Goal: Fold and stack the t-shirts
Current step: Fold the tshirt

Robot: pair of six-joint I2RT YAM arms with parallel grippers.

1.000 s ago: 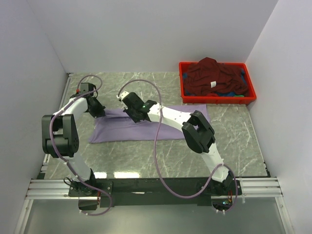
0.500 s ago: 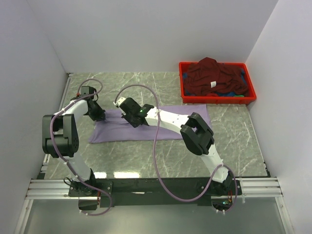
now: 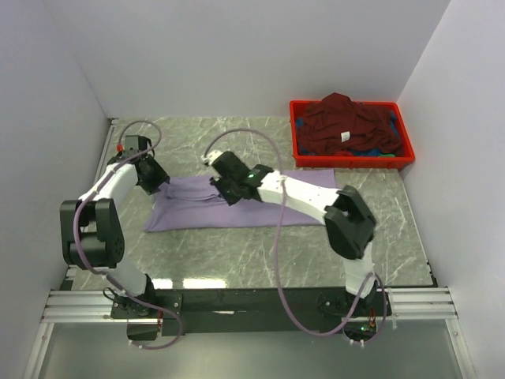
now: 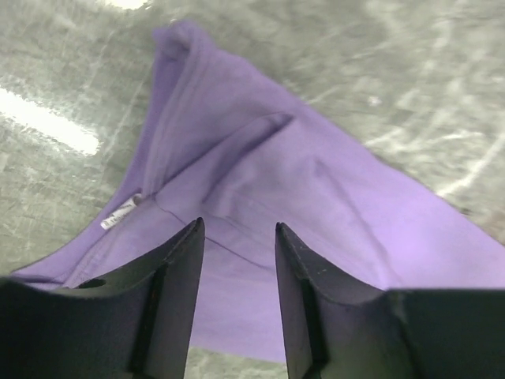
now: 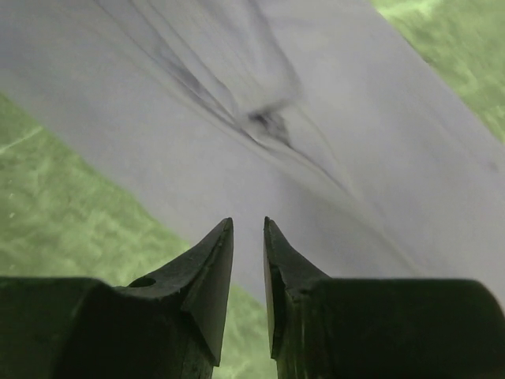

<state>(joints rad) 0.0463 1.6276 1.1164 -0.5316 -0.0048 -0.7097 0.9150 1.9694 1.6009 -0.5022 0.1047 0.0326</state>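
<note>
The lavender t-shirt (image 3: 260,207) lies folded in a long flat strip across the middle of the table. It also shows in the left wrist view (image 4: 300,181), with a small white label, and in the right wrist view (image 5: 331,118), with a small pucker. My left gripper (image 3: 160,181) is over the shirt's far left end; its jaws (image 4: 237,227) are open and empty just above the cloth. My right gripper (image 3: 224,189) hovers over the strip's left part; its jaws (image 5: 248,223) stand a narrow gap apart with nothing between them. The maroon t-shirt (image 3: 341,121) is heaped in the crate.
The red plastic crate (image 3: 296,142) stands at the back right, with bits of blue and green cloth (image 3: 371,151) under the maroon shirt. White walls close the table at the back, left and right. Purple cables loop over both arms.
My right gripper went left, then back right along the shirt, and its elbow swung right. My left gripper shifted slightly toward the back left. The shirt's left end looks a little more rumpled.
</note>
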